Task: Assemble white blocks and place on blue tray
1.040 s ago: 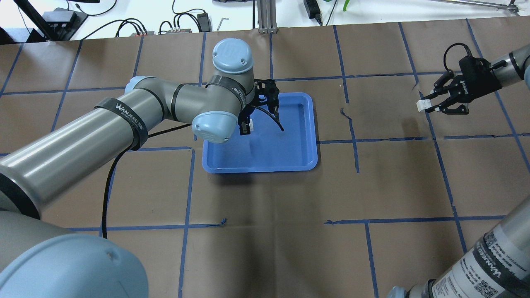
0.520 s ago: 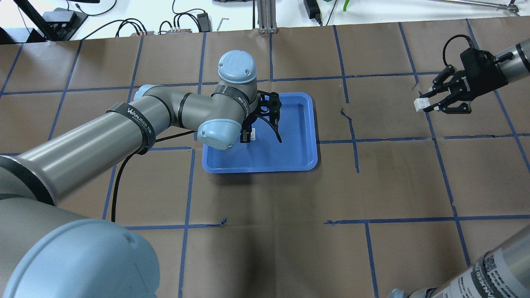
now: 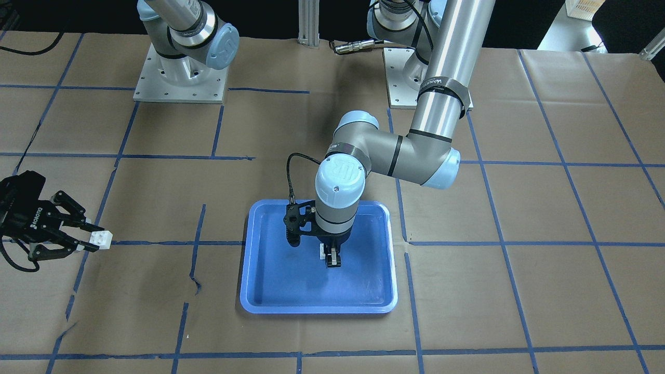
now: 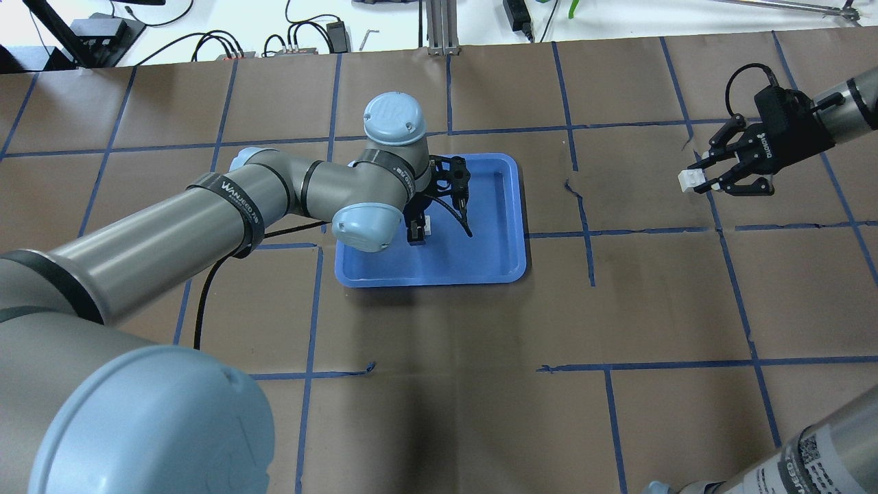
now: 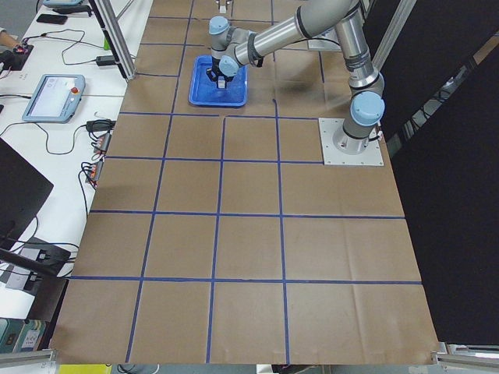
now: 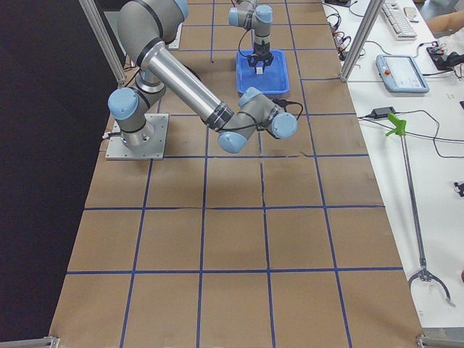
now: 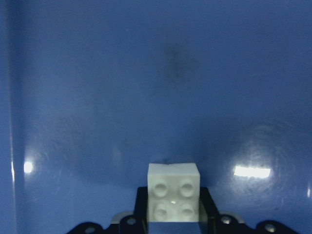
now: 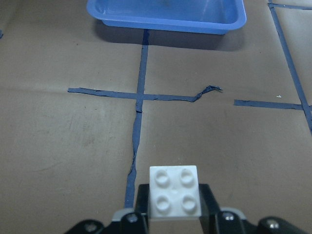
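The blue tray (image 4: 480, 267) lies at the table's middle; it also shows in the front view (image 3: 270, 291). My left gripper (image 4: 418, 231) points down inside the tray and is opening to let go of a white block (image 4: 426, 224) on the tray floor (image 7: 146, 73). The left wrist view shows this block's four studs (image 7: 174, 191). My right gripper (image 4: 694, 182) is far to the right of the tray, above the brown paper, and is shut on the second white block (image 4: 686, 180). That block also shows in the right wrist view (image 8: 174, 191) and the front view (image 3: 100, 238).
Brown paper with blue tape grid lines (image 4: 583, 233) covers the table. Cables and power supplies (image 4: 295, 41) lie beyond its far edge. The arm bases (image 3: 179, 78) stand on the robot's side. The tray's right rim shows in the right wrist view (image 8: 165, 19).
My left gripper has moved down, toward the tray floor, with its white block. My right gripper has shifted slightly left with its block still held.
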You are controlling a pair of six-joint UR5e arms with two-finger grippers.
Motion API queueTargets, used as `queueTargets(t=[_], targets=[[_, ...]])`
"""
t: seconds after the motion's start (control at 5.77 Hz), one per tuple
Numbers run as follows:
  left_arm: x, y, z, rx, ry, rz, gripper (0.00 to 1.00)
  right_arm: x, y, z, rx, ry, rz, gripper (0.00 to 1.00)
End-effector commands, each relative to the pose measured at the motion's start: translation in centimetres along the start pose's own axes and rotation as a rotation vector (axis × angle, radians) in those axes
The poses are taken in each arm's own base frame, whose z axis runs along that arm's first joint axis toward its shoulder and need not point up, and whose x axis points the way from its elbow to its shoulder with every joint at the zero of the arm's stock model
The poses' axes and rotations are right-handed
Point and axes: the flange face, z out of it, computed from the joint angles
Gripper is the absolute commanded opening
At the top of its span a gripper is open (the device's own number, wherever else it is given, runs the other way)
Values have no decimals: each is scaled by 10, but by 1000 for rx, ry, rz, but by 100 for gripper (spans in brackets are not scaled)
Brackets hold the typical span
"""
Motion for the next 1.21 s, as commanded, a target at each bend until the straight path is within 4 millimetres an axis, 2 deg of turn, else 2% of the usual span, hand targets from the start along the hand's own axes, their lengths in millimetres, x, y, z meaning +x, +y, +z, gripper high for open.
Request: queueTargets(t=[0.0,0.17,0.35,0.52,0.69,0.87,1.04], targets=[[-3,2,-26,4,-32,-1,99,-1,-1,1,4,-3,2,25],[0,7,-71,7,-36,-6,99,-1,-8,8,8,-15,-6,28],[10,14,-132,-4,-10,-12,99,7,-35,30,30,-38,-6,28],[28,26,-199,-12,14,-36,99,17,-74,58,71,-53,12,27],[44,52,-249,-19,41,-95,99,22,-118,83,90,-53,33,27],[63,68,-284,-18,15,-187,99,30,-157,111,61,-34,60,26],[77,72,-310,5,-29,-402,99,32,-200,147,30,13,88,26]])
